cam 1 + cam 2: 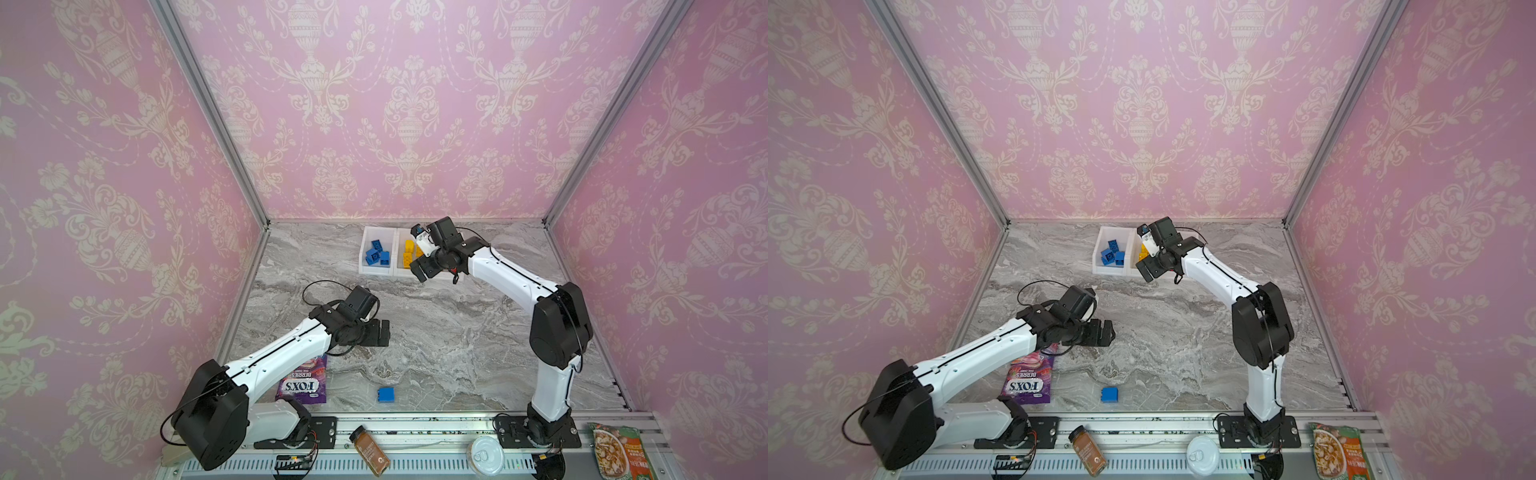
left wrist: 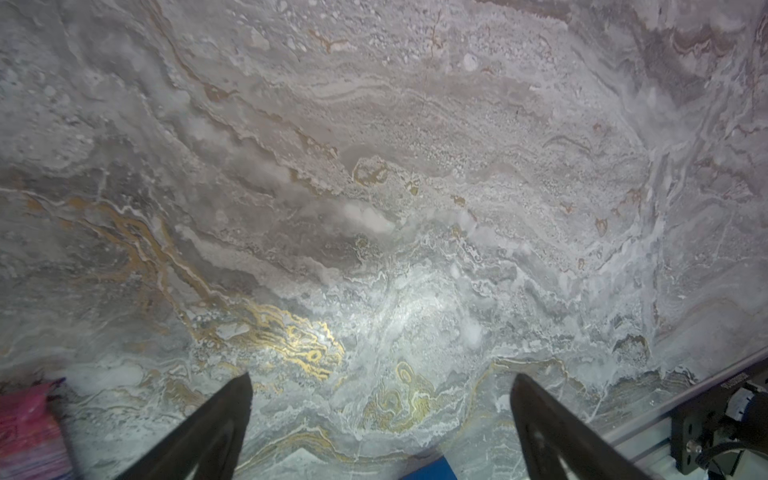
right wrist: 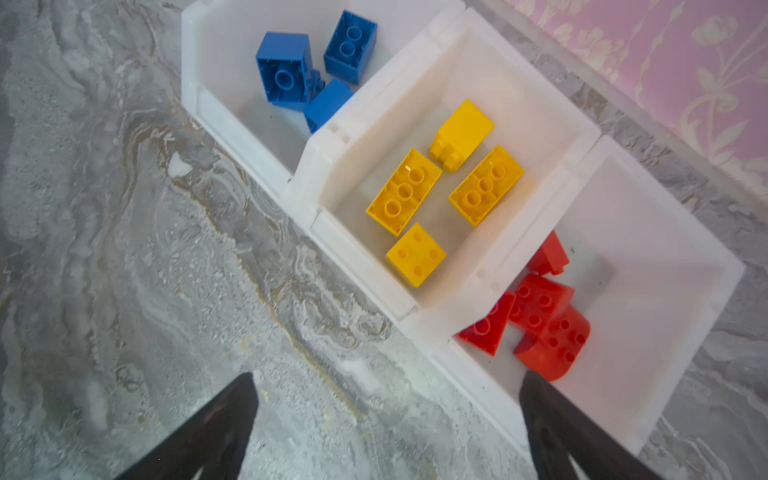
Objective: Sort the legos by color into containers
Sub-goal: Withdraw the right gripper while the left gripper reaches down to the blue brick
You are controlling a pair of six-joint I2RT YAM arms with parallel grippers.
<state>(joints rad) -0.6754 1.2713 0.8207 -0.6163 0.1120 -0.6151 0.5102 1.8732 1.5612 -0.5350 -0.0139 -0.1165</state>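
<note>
Right fingers (image 3: 208, 436) stood wide, empty; red legos (image 3: 540, 316) lay just beyond one tip. Left fingers (image 2: 208, 432) gaped empty, blue lego (image 2: 428, 471) seen between them.

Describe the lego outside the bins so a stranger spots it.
At the near edge of the marble tabletop lies a purple candy bag. Beside it, toward the middle, sits a blue brick, the only one on bare marble; others are in the white bins.

Color-sorted legos (image 3: 403, 191) lie in three white containers (image 3: 540, 124); one blue lego (image 1: 385, 394) outside.
</note>
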